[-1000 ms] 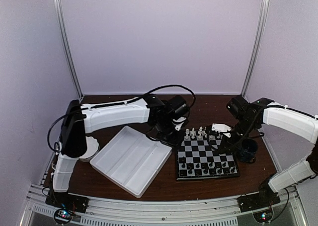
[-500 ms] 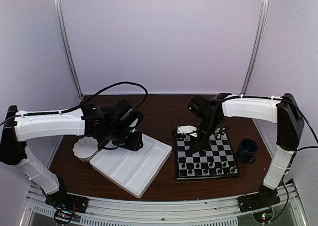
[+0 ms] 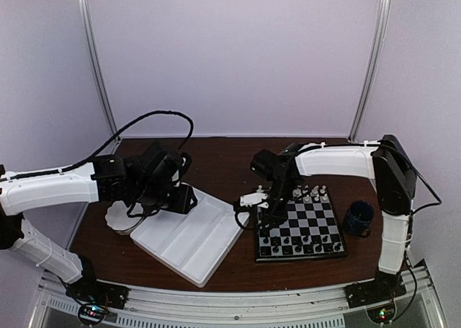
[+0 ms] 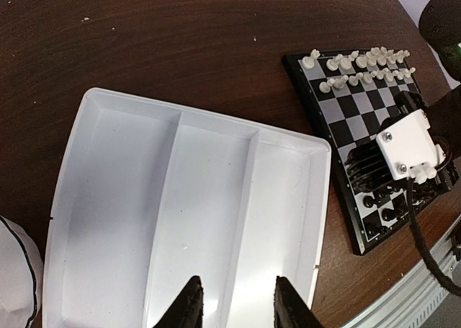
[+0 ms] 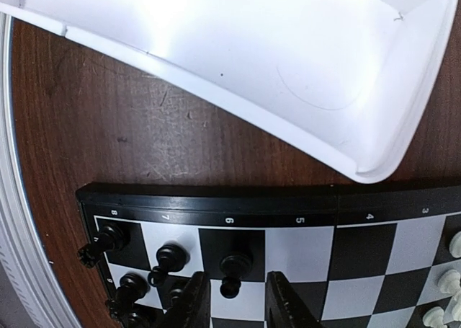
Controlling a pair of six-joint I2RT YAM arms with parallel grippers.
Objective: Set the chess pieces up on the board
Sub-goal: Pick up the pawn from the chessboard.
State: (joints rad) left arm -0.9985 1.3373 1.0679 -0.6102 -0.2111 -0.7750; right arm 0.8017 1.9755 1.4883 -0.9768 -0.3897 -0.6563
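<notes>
The board lies right of centre, with white chess pieces along its far rows and black chess pieces along its near rows. My right gripper hangs over the board's left edge. In the right wrist view its fingers stand apart on either side of a black pawn, with a gap on each side. More black pieces stand to its left. My left gripper is open and holds nothing, above the white divided tray.
The white divided tray lies just left of the board, its corner close to the right gripper. A white scalloped bowl sits at the tray's left. A dark blue mug stands right of the board. Metal rails run along the near edge.
My left arm has swung back from the board's far left corner to above the tray, its jaws wider. My right arm has crossed from the board's right side to its left edge.
</notes>
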